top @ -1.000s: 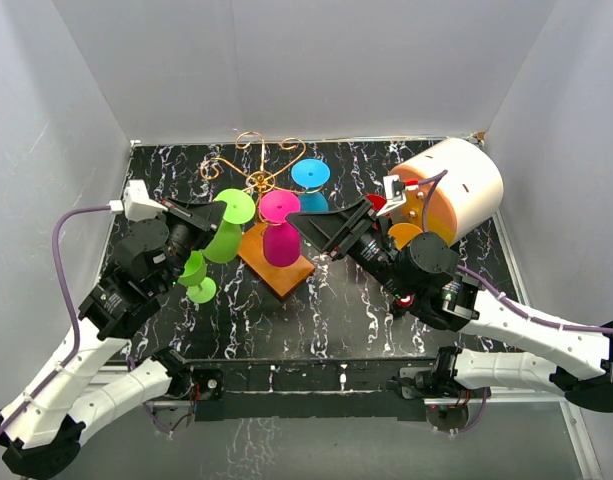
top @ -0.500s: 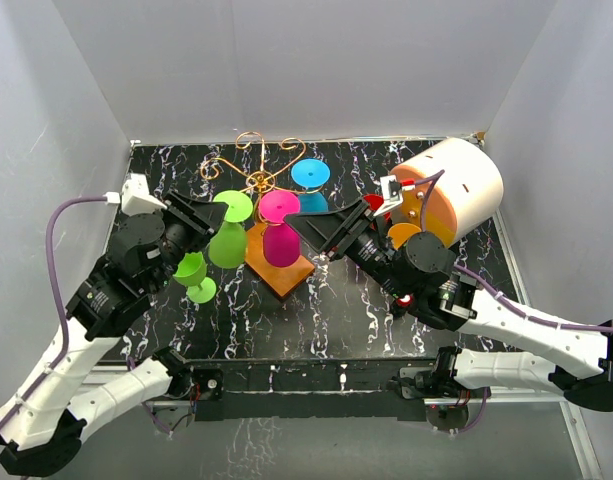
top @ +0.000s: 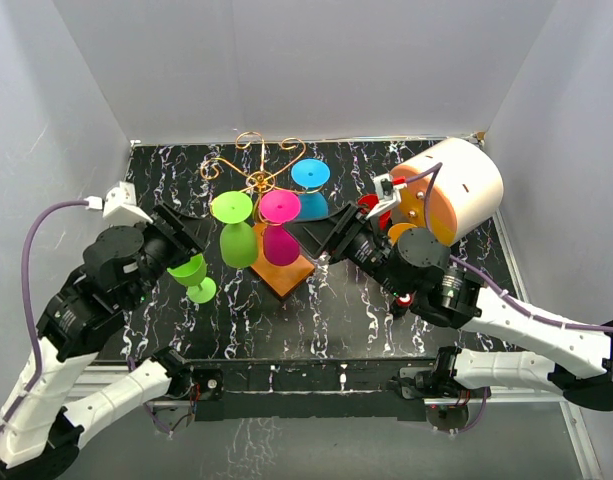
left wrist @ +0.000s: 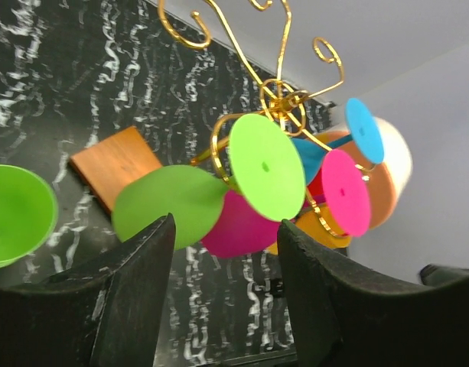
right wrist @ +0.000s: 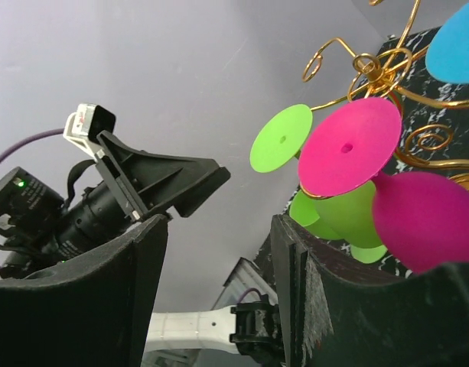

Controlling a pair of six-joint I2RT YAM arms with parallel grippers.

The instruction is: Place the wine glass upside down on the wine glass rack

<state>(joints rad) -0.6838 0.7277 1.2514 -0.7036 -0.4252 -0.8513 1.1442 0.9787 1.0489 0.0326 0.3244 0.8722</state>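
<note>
Lime wine glass (top: 238, 243) hangs bowl-down on the left side of the wine glass rack (top: 261, 181), foot caught in a scroll, so no grip seems needed. Left gripper (top: 191, 235) is spread and empty just left. Right gripper (top: 311, 232) is spread and empty by the pink glass (top: 279, 243).

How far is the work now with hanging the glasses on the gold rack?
Done: a green glass, a pink glass and a blue glass hang upside down on the wine glass rack. In hand: nothing; the left hand and the right hand are both open and empty, beside the rack. Left: a second green glass stands upright on the table.
</note>
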